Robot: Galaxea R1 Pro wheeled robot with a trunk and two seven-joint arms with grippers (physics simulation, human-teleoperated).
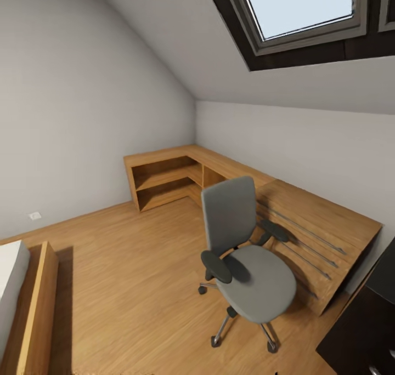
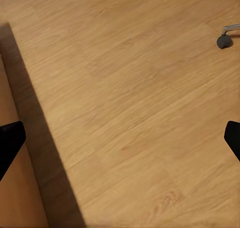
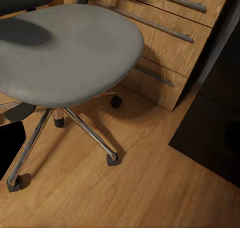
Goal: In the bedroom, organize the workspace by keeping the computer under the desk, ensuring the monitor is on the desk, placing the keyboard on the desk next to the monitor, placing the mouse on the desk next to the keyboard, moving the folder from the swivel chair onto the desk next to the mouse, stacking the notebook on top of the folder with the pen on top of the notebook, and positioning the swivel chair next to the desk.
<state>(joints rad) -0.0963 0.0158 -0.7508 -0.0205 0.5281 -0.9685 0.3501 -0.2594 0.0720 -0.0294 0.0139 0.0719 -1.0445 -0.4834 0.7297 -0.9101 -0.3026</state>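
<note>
While the robot is facing the swivel chair (image 1: 248, 254) in the attic bedroom, no folder is showing on its grey seat, and both claws are carrying nothing.

Judging by the scene, the step in hand is the approach to the chair, which is standing on the wooden floor (image 1: 131, 287) just beside a light wooden dresser (image 1: 323, 238), with the black corner of the desk (image 1: 367, 320) showing at the right edge of the head view. The left claw (image 2: 120, 138) is hanging spread wide over bare floor, well apart from the chair's nearest castor (image 2: 223, 41). The right claw (image 3: 122, 143) is looking down on the seat and metal base from nearby; both fingers are showing, spread wide. Next, the robot is likely needing to turn toward the desk and locate the folder.
</note>
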